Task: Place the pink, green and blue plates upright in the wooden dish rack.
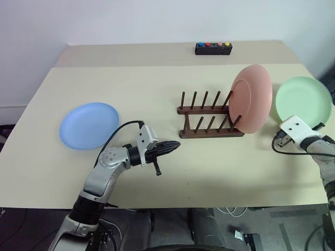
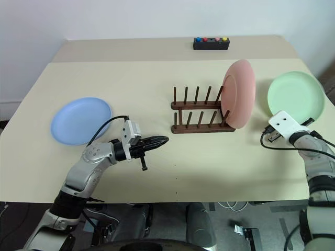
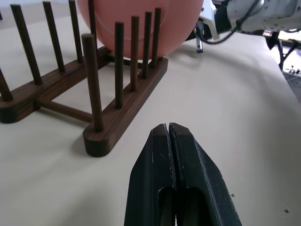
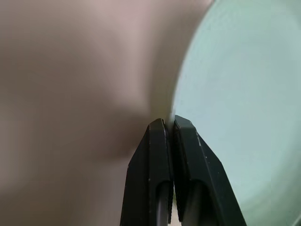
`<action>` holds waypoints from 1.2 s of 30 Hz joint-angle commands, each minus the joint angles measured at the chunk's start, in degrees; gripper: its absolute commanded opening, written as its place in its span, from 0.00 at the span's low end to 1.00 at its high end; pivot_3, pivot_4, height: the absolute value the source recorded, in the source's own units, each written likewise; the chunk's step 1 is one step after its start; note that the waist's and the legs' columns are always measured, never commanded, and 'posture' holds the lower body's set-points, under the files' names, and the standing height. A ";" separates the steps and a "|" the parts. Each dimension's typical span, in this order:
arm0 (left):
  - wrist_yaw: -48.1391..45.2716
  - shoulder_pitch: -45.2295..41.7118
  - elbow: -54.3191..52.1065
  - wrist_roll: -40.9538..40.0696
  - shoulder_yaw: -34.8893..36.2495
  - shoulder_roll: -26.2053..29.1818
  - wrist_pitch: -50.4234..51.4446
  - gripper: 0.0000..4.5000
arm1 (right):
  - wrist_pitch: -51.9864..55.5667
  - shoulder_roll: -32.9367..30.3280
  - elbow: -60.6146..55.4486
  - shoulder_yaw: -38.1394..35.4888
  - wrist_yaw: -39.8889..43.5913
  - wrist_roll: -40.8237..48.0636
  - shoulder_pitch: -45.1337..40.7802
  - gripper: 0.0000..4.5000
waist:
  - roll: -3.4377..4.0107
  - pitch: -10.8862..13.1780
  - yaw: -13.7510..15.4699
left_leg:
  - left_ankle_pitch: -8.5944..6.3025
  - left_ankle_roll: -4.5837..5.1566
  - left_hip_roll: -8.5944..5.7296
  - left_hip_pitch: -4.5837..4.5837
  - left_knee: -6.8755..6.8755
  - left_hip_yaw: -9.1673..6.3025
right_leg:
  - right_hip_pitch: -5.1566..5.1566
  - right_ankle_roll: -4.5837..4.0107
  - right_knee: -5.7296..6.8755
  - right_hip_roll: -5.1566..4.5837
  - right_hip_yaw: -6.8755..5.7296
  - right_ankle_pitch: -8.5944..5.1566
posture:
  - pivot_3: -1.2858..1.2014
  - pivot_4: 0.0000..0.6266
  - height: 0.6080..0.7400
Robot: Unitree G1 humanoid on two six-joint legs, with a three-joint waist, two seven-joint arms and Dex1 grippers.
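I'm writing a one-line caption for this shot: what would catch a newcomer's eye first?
The pink plate standing upright at the right end of the wooden rack mid-table. Next, the green plate lying far right, with the right gripper shut on its rim, and the blue plate lying flat on the left.

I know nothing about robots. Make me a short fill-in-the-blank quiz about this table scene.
1. The round salmon plate stands upright in the dark wooden ____.
2. The plate lying flat nearest the left tool is light ____.
3. The right tool is closed on the rim of the pale ____ plate.

Answers: rack, blue, green
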 commanded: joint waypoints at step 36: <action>0.57 -1.18 -2.98 -1.80 2.23 1.61 -0.78 0.00 | 48.72 12.19 -74.24 -15.01 16.41 69.88 -1.07 0.01 | 0.03 0.06 0.43 | -0.01 0.02 0.04 -0.09 0.03 -0.04 | -0.08 -0.02 0.03 0.00 -0.01 0.00 | 0.52 0.24 1.00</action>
